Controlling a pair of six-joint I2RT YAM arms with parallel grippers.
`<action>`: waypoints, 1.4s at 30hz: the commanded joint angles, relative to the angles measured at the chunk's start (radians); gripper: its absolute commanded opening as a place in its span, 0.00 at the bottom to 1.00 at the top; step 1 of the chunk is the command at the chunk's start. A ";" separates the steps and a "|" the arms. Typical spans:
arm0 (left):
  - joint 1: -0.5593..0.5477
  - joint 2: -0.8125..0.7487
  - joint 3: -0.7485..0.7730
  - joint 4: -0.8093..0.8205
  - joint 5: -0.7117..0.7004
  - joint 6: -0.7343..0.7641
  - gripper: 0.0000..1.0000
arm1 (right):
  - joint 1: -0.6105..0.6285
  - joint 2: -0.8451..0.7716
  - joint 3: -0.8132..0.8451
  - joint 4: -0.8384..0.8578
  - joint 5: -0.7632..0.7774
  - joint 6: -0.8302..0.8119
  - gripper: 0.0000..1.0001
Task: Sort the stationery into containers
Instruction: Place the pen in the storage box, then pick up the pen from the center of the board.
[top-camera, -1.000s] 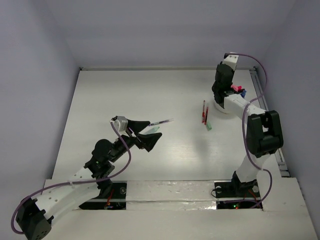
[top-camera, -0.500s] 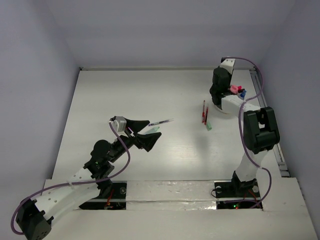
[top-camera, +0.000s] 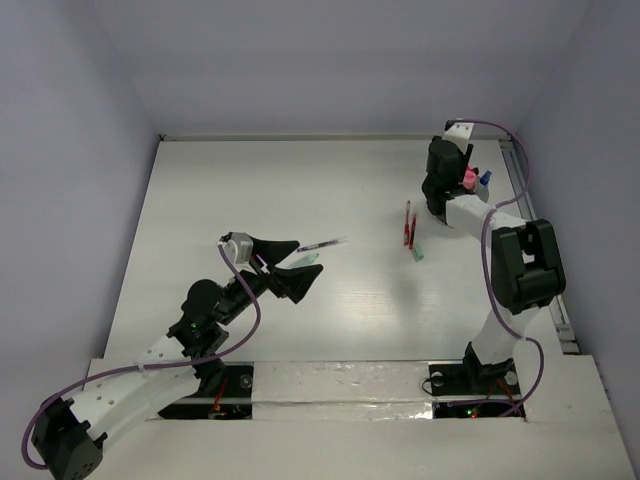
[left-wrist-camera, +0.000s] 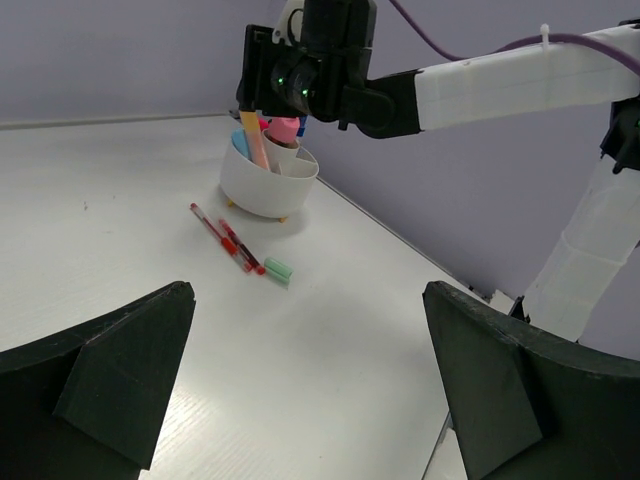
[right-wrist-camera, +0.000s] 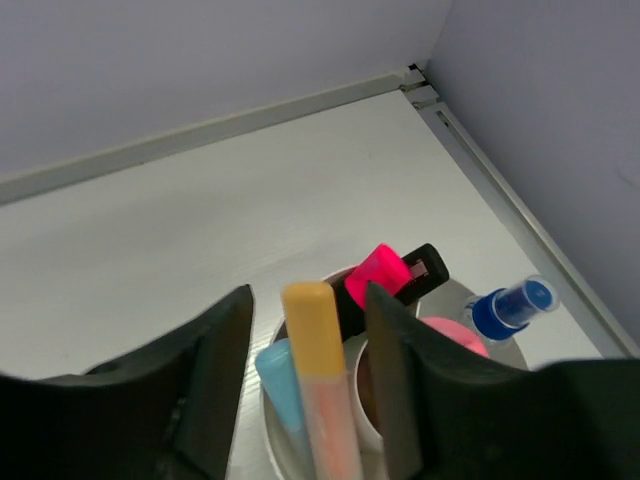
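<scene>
Two red pens (top-camera: 408, 224), green marker (top-camera: 417, 252) on white tabletop (top-camera: 280, 180) w/ lilac walls (top-camera: 300, 60). L hand (top-camera: 308, 258) wide open, empty; R hand (right-wrist-camera: 310, 300) spread loose round orange marker (right-wrist-camera: 318, 380) in cup (left-wrist-camera: 265, 190).

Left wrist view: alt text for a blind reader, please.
The right gripper hangs over a white cup, an orange marker directly under it. Two red pens and a pale-green marker lie on the table nearby.

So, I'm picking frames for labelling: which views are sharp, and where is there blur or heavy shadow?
Top view: even, soft light, no glare, but the red pens are tiny. Left wrist: white cup sharp, left fingers dark silhouettes. Right wrist: orange marker and right fingers blurred close up.
</scene>
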 joint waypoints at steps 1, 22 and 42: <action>-0.002 -0.002 -0.006 0.061 0.006 -0.004 0.99 | -0.007 -0.095 0.006 0.011 -0.008 0.020 0.57; -0.002 -0.051 0.016 -0.073 -0.266 -0.023 0.53 | 0.474 -0.303 -0.129 -0.385 -0.520 0.434 0.00; -0.002 -0.255 -0.012 -0.224 -0.540 -0.013 0.46 | 0.752 0.102 0.003 -0.380 -0.478 0.684 0.89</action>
